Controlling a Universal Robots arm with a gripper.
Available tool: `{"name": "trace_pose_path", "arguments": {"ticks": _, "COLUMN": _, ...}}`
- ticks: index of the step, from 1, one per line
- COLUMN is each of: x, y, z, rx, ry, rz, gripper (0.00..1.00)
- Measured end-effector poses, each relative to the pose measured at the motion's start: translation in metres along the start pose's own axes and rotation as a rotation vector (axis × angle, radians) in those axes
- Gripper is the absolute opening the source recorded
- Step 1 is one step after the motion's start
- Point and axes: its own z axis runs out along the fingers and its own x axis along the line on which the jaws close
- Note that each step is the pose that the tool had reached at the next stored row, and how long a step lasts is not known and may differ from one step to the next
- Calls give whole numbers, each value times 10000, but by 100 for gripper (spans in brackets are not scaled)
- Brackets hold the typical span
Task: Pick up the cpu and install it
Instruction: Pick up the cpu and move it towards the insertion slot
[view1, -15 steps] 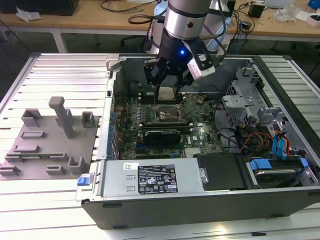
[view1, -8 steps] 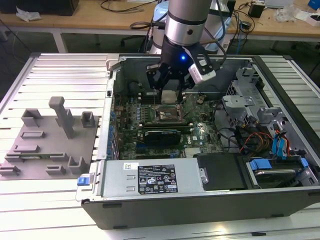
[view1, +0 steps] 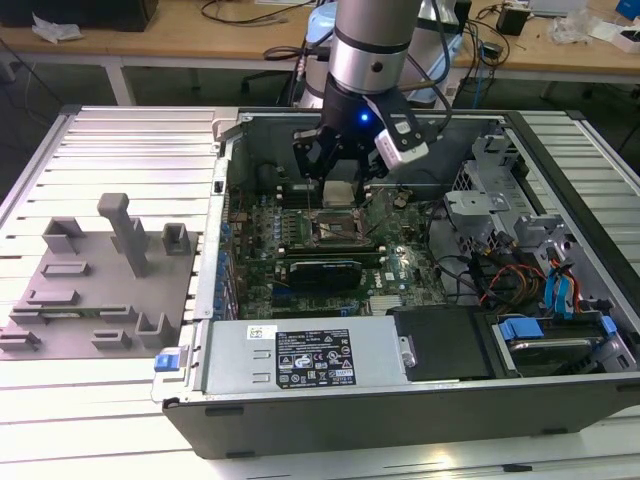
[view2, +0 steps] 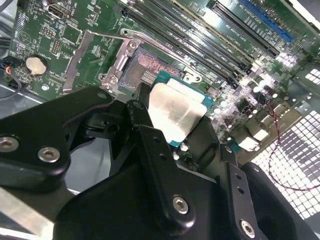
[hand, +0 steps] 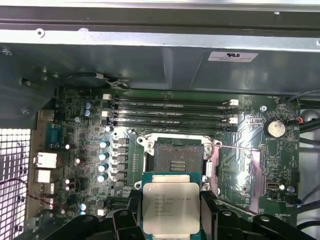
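Above socket (hand: 175, 159), tool (view1: 338, 186) apparently grips cpu (hand: 171, 206)

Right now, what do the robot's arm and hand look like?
The arm is a round silver tube with a black end, a blue light and a white box on its side. The hand is black, with chunky bars and silver screws.

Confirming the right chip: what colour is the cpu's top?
The cpu is silvery-grey metal on top, green-edged; best seen in the first wrist view.
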Motion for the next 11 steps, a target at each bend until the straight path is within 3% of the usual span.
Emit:
{"name": "trace_pose_path", "arguments": {"ticks": 6, "x": -3, "y": 30, "z": 37, "rx": 0, "ry": -133, "rz": 97, "gripper": 55}}
{"name": "trace_pose_path", "arguments": {"ticks": 11, "x": -4, "y": 33, "z": 47, "rx": -30, "ry": -143, "rz": 100, "gripper": 55}}
